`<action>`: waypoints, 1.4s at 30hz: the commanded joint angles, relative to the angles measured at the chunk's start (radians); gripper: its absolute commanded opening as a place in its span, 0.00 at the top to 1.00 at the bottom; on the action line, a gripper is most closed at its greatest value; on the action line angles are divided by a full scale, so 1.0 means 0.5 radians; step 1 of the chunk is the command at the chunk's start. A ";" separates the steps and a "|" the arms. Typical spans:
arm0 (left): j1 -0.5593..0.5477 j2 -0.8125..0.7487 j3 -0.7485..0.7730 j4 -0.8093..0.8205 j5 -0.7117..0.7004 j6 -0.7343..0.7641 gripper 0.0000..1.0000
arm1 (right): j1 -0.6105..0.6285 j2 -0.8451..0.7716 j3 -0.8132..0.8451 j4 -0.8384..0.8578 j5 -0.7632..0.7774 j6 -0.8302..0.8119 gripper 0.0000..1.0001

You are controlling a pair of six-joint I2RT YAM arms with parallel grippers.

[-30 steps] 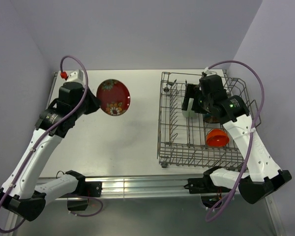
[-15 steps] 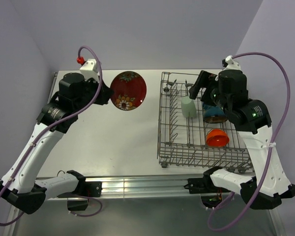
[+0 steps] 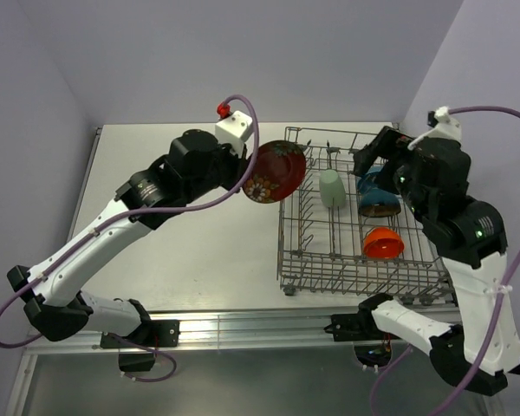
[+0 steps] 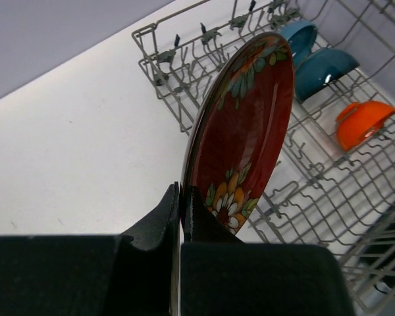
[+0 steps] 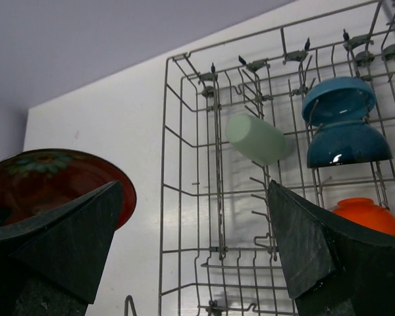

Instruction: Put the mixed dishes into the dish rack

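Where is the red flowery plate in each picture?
Top external: the round red patterned plate is at centre.
Left wrist: centre, tilted.
Right wrist: lower left corner.
Shared landmark: the orange-red bowl in the grey wire rack.

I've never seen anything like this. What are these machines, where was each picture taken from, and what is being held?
These are two robot arms bolted to a table. The wide picture comes from a fixed camera above and behind them. The other two come from a camera on each wrist, so the black shapes at the bottom are that arm's own claw. The left claw is shut on the rim of a red patterned plate, held on edge in the air near the left edge of the dish rack. The right claw is open and empty over the rack. In the rack lie a pale green cup, a blue bowl, a darker bowl beside it and an orange-red bowl.
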 commanded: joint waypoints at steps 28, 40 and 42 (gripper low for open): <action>-0.646 0.436 0.053 0.672 -0.467 0.933 1.00 | -0.004 -0.474 -0.009 0.176 0.235 0.155 0.03; -0.839 0.678 -0.055 0.843 -0.712 1.132 1.00 | -0.004 -0.480 0.034 0.148 0.219 0.115 0.03; -0.873 0.718 -0.091 0.874 -0.783 1.175 1.00 | -0.004 -0.495 0.021 0.145 0.228 0.106 0.03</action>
